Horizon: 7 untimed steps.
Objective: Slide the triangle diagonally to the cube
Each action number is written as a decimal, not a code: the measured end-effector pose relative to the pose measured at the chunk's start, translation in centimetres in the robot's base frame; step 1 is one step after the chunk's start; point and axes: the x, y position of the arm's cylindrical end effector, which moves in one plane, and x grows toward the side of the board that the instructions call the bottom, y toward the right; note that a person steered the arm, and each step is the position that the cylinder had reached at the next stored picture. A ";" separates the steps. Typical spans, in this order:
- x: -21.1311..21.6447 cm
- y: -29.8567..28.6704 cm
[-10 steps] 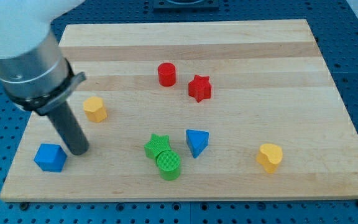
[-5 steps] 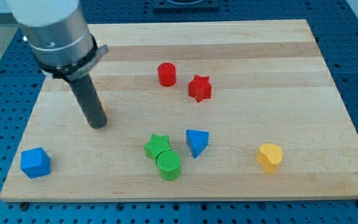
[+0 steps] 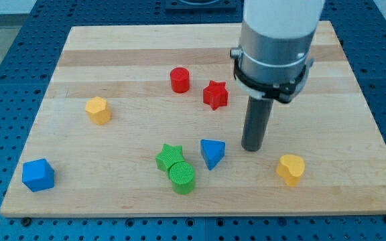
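Observation:
The blue triangle (image 3: 212,152) lies on the wooden board (image 3: 200,47) a little right of centre, toward the view's bottom. The blue cube (image 3: 37,175) sits near the board's bottom left corner. My tip (image 3: 252,147) rests on the board just to the right of the triangle, a short gap apart, at about the same height in the view. The dark rod rises from it into the grey and white arm at the view's top.
A green star (image 3: 169,158) and green cylinder (image 3: 182,177) sit together just left of the triangle. A yellow heart (image 3: 291,169) is at the bottom right. A red star (image 3: 215,94) and red cylinder (image 3: 179,79) are above centre. A yellow hexagonal block (image 3: 98,110) is at the left.
My tip has swept from beside the blue cube at the left, across the board, to just right of the triangle. The cube was nudged down-left early on. The yellow hexagonal block shifted slightly left.

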 end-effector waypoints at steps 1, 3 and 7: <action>1.7 -2.4; 2.5 -9.6; 0.4 -4.4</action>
